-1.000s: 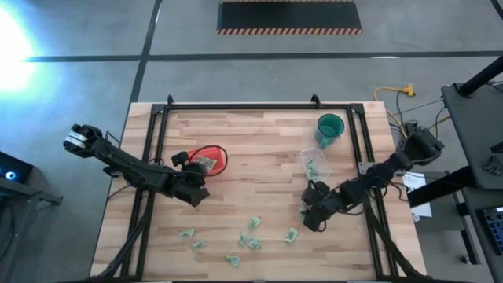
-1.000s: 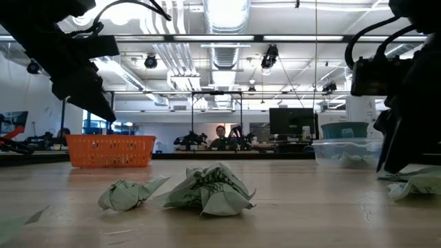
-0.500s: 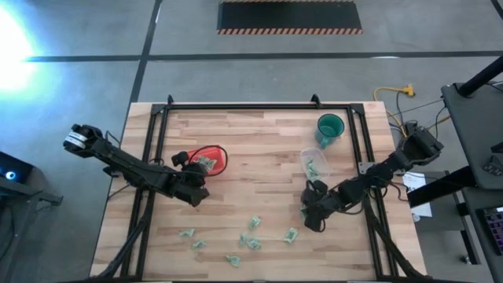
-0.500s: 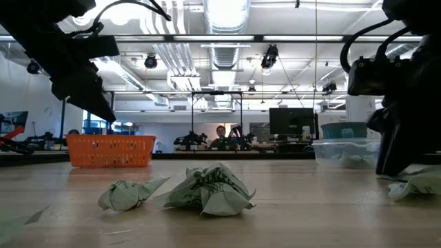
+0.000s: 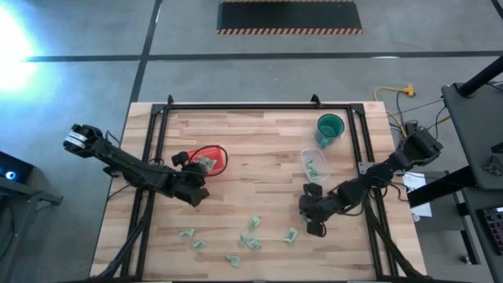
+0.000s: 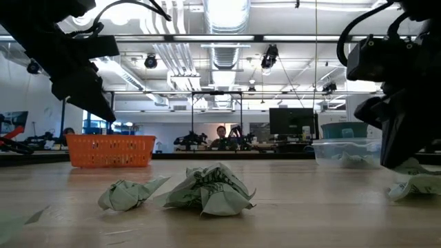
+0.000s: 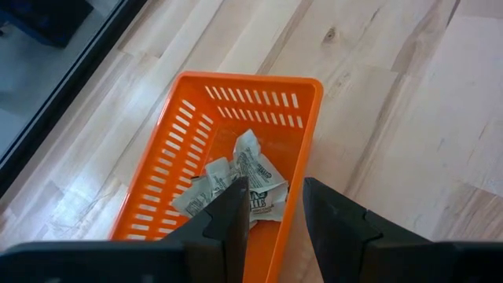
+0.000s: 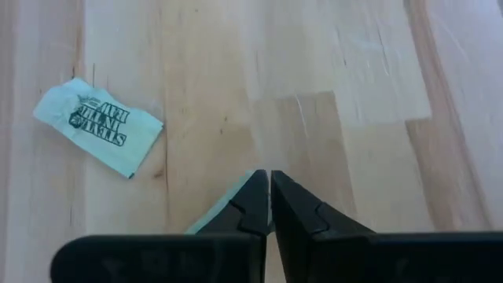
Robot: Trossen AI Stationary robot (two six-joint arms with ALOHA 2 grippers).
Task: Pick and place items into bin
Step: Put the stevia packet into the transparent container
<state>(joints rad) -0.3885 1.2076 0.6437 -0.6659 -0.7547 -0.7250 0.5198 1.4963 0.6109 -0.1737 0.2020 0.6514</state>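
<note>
My right gripper (image 5: 311, 223) (image 8: 269, 179) is low over the table's right half, shut on one of the items, a pale green wrapper piece (image 8: 226, 214). Another flat item (image 8: 98, 126) lies just ahead of it. Several more crumpled items (image 5: 251, 241) (image 6: 207, 189) lie scattered toward the near edge. My left gripper (image 5: 184, 162) (image 7: 275, 187) hangs open above the end of the orange basket (image 5: 212, 159) (image 7: 169, 149), which holds a few items (image 7: 236, 185). My right gripper pinches the item between its two fingertips, coming from above and slanting down. Only an edge of the piece (image 8: 232, 208) shows beside one finger; the fingers hide the rest. Whether it is lifted off the wood cannot be told.
A clear plastic tub (image 5: 314, 163) (image 6: 344, 151) with some wrappers and a green cup (image 5: 330, 128) stand at the right rear. A black frame (image 5: 236, 108) borders the wooden table. Bare wood lies in the table's middle. People sit in the room beyond.
My right gripper has shut its fingers down at the table and shifted slightly toward the left. The left arm and the loose items have kept still.
</note>
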